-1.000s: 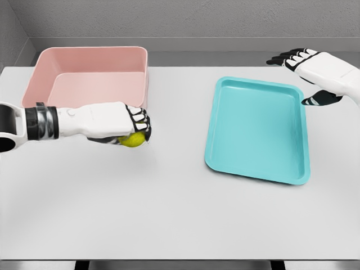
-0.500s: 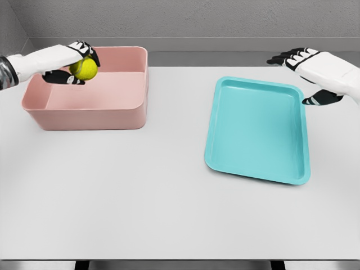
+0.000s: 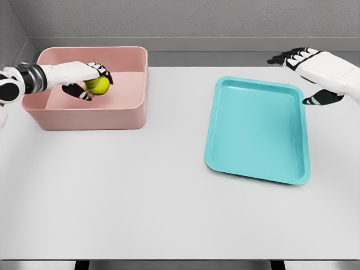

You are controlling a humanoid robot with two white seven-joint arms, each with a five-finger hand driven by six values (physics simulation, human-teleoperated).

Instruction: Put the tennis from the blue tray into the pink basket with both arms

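Left hand (image 3: 90, 80) grips ball (image 3: 100, 85) inside basket (image 3: 84, 117), upper left. Drop step; next: release. Right hand (image 3: 315, 70) open, empty, upper right.

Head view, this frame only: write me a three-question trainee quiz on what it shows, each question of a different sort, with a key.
1. True or false: the blue tray holds the tennis ball.
2. Which hand grips the ball? A) left hand B) right hand C) neither
3. Fill in: the ball is held over the inside of the pink ____.

Key: 1 false, the tray holds nothing; 2 A, the left hand's fingers are curled around it while the right hand hovers open past the tray's far right corner; 3 basket.
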